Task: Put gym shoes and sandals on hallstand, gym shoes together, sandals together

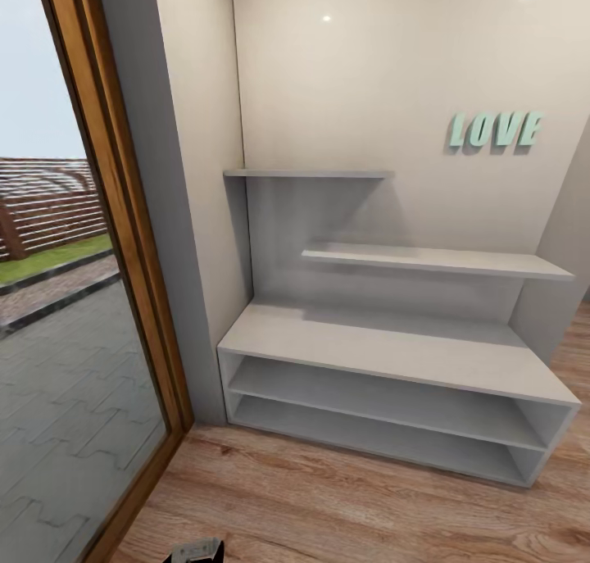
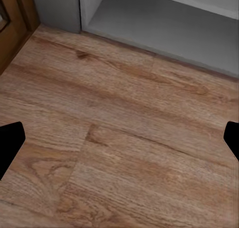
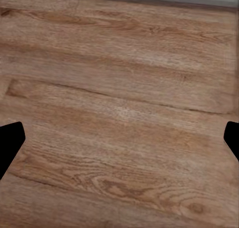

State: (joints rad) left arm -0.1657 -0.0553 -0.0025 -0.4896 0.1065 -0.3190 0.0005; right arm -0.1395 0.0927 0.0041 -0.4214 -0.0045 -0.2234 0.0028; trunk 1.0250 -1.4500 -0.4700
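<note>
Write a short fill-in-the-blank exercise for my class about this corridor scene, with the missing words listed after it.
1. The mint letters on the wall spell ____.
2. Below its flat top, the hallstand has ____ long open shelf levels.
3. The corridor floor is made of brown ____ planks.
4. Both the left gripper and the right gripper have their fingers spread ____ over bare floor.

Missing words: LOVE; two; wood; open

Head view bright, evenly lit. Two small glare spots on glossy wall [image 1: 369, 71], top centre and top right. Daylight through glass door [image 1: 65, 301] at left of frame. Soft shadows under floating shelves and inside hallstand [image 1: 393, 346] openings. I note mild softness throughout, straight lines bending toward frame edges. My wrist views: floor [image 2: 124, 138] warm, evenly lit, grain slightly blurred; my fingertips [image 2: 10, 143] pure black silhouettes at side edges, no detail.
</note>
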